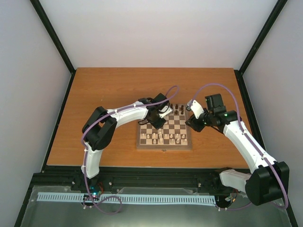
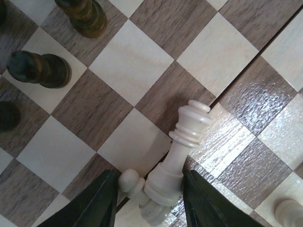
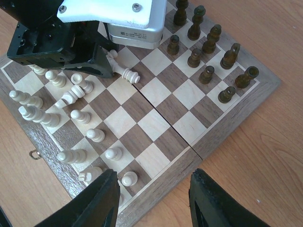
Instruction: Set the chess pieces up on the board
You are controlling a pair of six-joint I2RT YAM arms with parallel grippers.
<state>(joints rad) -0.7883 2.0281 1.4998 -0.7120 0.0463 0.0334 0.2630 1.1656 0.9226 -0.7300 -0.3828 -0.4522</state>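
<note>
Left pincer open around a leaning cream piece, pawn wedged alongside; right pincer spread near board.

Orange-brown table, white walls round it, pale slotted strip along near edge.

Brown-and-cream checkered board, cream pieces, dark brown pieces.

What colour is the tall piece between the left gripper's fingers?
Pale cream; the piece shows best in the left wrist view.
</note>
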